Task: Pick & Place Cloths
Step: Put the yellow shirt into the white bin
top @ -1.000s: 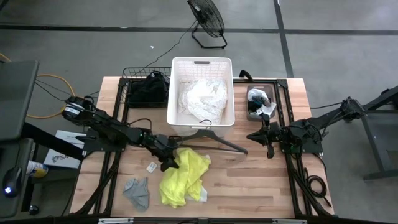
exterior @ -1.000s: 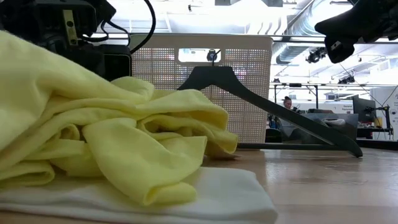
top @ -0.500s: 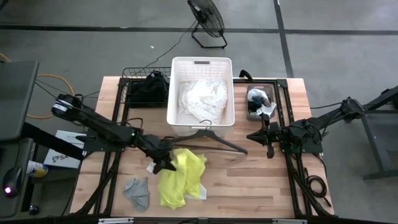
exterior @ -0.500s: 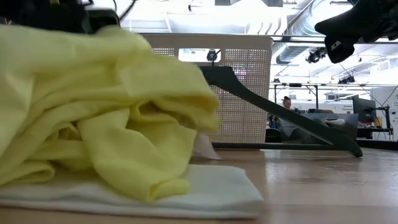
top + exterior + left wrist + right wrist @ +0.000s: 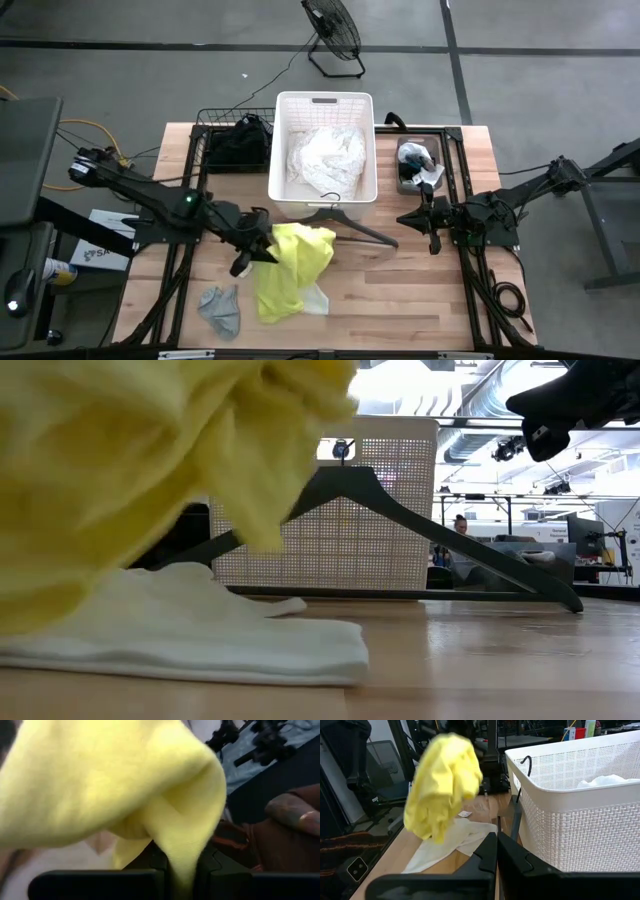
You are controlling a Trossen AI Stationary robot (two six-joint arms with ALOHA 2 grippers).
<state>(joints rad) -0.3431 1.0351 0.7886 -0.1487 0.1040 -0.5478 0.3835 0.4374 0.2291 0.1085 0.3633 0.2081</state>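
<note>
Clearly the left gripper [image 5: 262,243], jaws clamped on the yellow cloth [image 5: 290,270], holds it hanging lengthwise downward.

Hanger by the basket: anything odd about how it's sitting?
Yes. The hanger stands upright on the table with its hook up against the front wall of the basket, not hanging on anything. The yellow cloth, lifted by the left gripper, hangs right beside one of its arms and could drag it.

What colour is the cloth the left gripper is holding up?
Neon yellow cloth, clamped in the left gripper; clearest in the right wrist view.
</note>
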